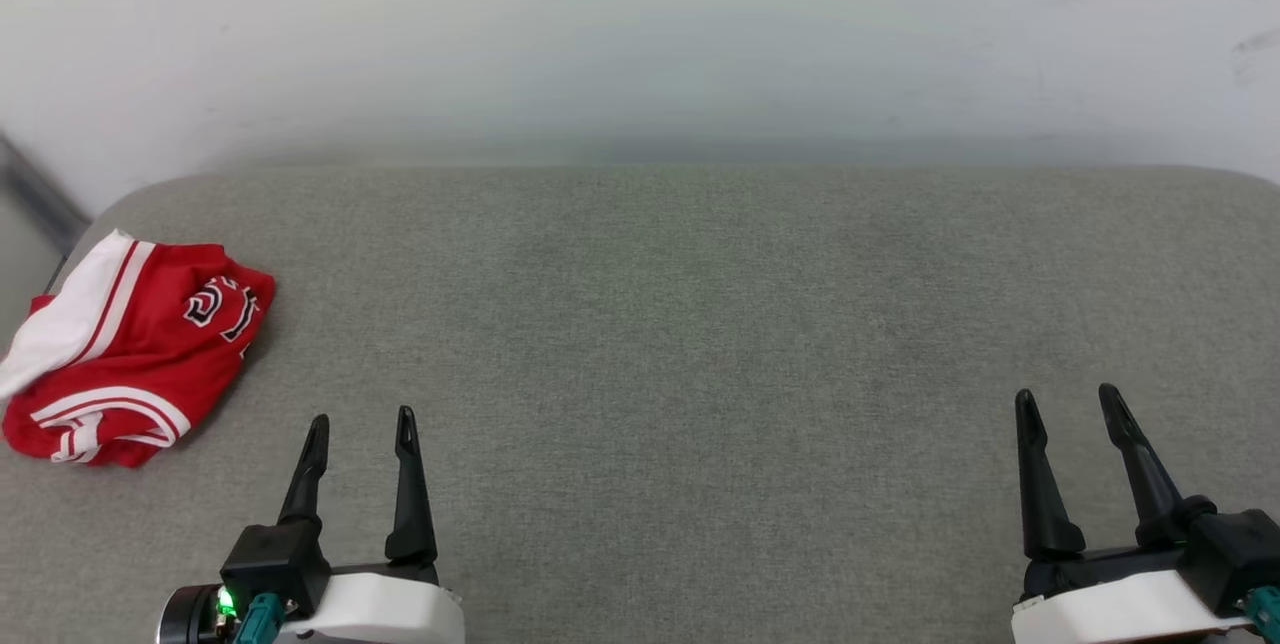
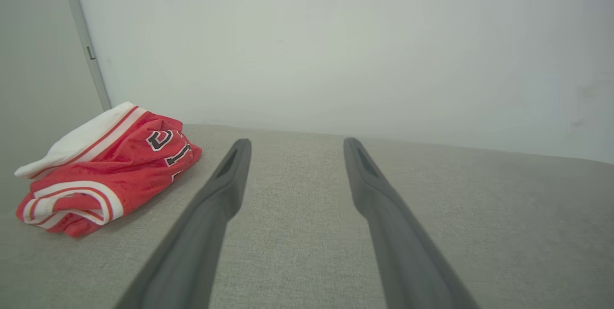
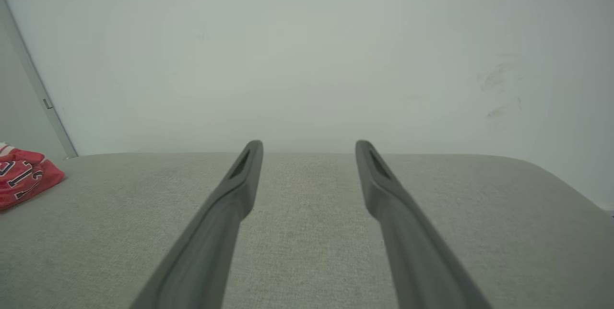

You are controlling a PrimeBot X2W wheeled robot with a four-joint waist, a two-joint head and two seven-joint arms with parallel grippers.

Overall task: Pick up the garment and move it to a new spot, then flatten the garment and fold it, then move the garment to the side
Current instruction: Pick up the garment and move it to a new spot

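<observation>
My left claw [image 1: 362, 418] and right claw [image 1: 1067, 394] hang released and empty, well apart. The shirt [image 1: 130, 354] lies bunched at the left edge; I'd send the left claw there and pinch a thick fold. The grey cloth surface [image 1: 650, 324] ends at a pale wall [image 1: 640, 44].

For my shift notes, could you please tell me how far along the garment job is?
Done: nothing visible; the garment lies bunched at the left edge of the grey surface. In hand: nothing; left hand and right hand are open, clear of it. Left: pickup, moving, flattening, folding, setting aside.
</observation>
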